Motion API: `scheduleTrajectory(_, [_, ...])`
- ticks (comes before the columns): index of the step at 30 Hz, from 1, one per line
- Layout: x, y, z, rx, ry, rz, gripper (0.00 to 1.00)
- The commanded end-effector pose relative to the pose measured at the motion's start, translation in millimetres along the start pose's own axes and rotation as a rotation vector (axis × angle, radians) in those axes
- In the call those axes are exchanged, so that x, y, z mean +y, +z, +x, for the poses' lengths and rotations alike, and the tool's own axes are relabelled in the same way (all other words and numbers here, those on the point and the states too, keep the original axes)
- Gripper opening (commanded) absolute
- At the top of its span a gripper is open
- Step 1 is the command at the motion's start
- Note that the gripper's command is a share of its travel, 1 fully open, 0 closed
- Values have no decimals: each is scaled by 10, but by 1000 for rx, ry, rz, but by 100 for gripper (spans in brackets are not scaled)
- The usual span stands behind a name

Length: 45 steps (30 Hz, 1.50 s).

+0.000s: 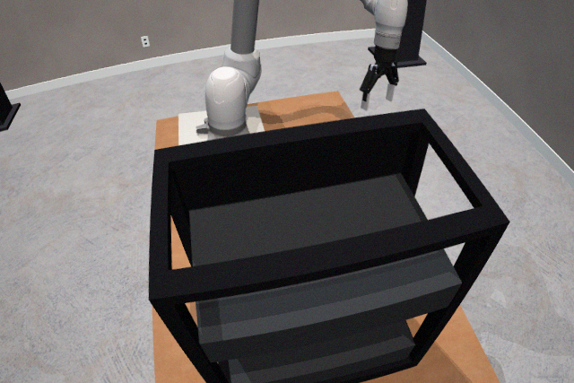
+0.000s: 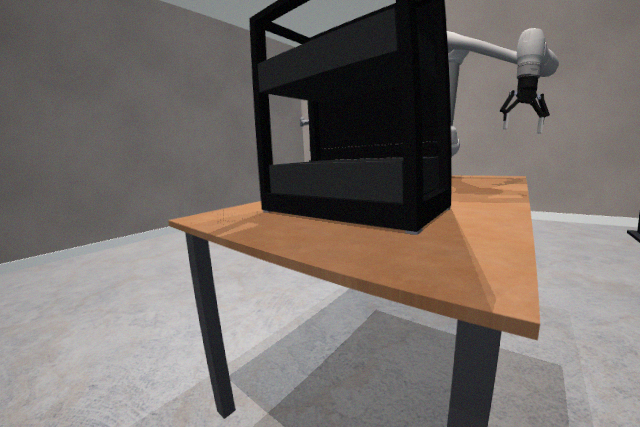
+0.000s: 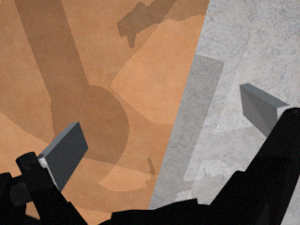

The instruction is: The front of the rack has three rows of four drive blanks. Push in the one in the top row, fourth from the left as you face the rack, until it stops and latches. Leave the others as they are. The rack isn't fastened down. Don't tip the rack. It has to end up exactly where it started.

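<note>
At six o'clock in the top view, nearest us, stands the black rack [image 1: 324,258] on the tabletop [image 1: 324,108]; its drive blanks face away from the arm and show plainly in the top and exterior views. Farther off, at one o'clock, our hand [image 1: 378,100] hangs beside the rack's far corner, fingers spread wide, gripping nothing. We judge we should approach the top-row blank squarely and press gently, lest the loose rack slide or tip.

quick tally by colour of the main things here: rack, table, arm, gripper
black: 2, the rack and the open, empty gripper
orange-brown: 1, the table
white: 1, the arm
total: 4
</note>
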<state>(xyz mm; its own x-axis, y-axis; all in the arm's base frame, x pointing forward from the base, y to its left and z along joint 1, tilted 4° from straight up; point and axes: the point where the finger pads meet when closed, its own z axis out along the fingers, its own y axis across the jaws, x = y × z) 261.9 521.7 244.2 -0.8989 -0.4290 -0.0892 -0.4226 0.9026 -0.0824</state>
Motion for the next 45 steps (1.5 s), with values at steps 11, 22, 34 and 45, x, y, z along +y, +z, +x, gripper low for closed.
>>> scheduleTrajectory(11, [-13,29,46,24,46,-26,100])
scheduleTrajectory(22, [-25,62,102,55,109,-61,100])
scheduleTrajectory(34, [-35,101,183,105,212,-117,100])
scheduleTrajectory(45, [-32,126,275,180,372,-202,100])
